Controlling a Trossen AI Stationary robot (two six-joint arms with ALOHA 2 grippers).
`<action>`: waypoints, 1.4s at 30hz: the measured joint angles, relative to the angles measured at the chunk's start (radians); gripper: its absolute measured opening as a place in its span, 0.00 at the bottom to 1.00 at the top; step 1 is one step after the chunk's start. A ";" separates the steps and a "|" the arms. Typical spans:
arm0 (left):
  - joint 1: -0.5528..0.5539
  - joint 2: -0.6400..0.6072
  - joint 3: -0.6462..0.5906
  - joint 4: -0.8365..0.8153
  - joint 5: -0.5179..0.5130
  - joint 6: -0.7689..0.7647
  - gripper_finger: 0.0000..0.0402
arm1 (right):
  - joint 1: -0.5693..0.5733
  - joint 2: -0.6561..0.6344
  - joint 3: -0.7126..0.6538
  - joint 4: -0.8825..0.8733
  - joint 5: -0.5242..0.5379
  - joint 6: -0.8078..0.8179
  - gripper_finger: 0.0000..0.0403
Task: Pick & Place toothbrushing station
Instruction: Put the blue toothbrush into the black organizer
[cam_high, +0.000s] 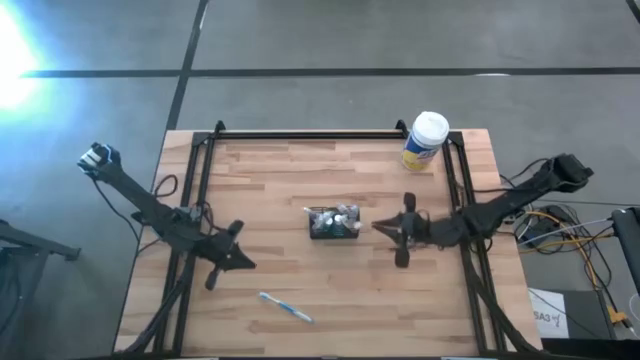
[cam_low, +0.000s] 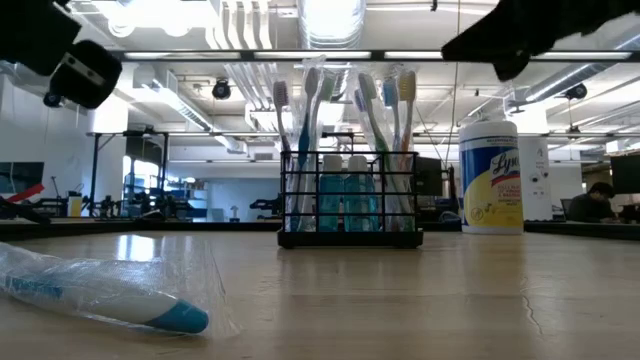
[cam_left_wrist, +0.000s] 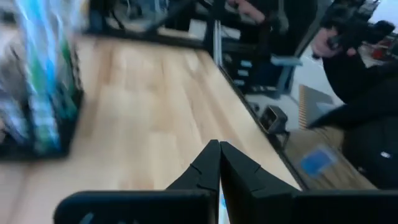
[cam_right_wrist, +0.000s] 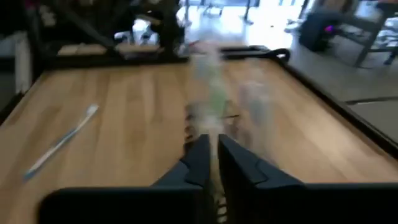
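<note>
While the low view looks level across the wooden tabletop (cam_high: 300, 180), the nearest thing to it is a blue-and-white toothbrush in clear wrap (cam_low: 110, 295), lying flat at the front; from above it (cam_high: 287, 307) lies at a slant, well apart from everything else.

Farther in, the left gripper (cam_high: 222, 258) hangs over the front left part of the tabletop, its jaws closed with nothing between them; the left wrist view shows the two dark fingers (cam_left_wrist: 208, 171) pressed tip to tip above bare wood.

At mid-table stands the toothbrushing station (cam_high: 334, 224), a small black wire holder resting upright on the wood. In the low view it (cam_low: 350, 200) holds several toothbrushes standing bristle-end up, with blue items lower inside the frame.

Just to the right of it, the right gripper (cam_high: 385, 228) points at the station from the side, near it but seemingly not touching. Its fingers (cam_right_wrist: 239, 162) stand nearly together in the right wrist view, a narrow gap between them, and grip nothing; the station shows blurred just ahead of them.

Farthest back, at the right rear corner, a yellow canister with a white cap (cam_high: 426, 141) stands upright, well apart from the station. Beyond the tabletop, the low view shows a person seated (cam_low: 597, 203) at the far right of the room.
</note>
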 joint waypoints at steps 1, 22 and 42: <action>0.000 0.018 0.000 0.000 0.013 -0.027 0.02 | 0.025 0.019 0.032 -0.041 0.006 0.006 0.05; -0.019 0.751 0.468 -0.472 0.164 -0.102 0.57 | 0.135 0.264 0.274 -0.088 -0.011 0.011 0.03; -0.019 0.932 0.512 -0.482 0.178 0.043 0.64 | 0.135 0.372 0.279 -0.017 -0.040 0.014 0.03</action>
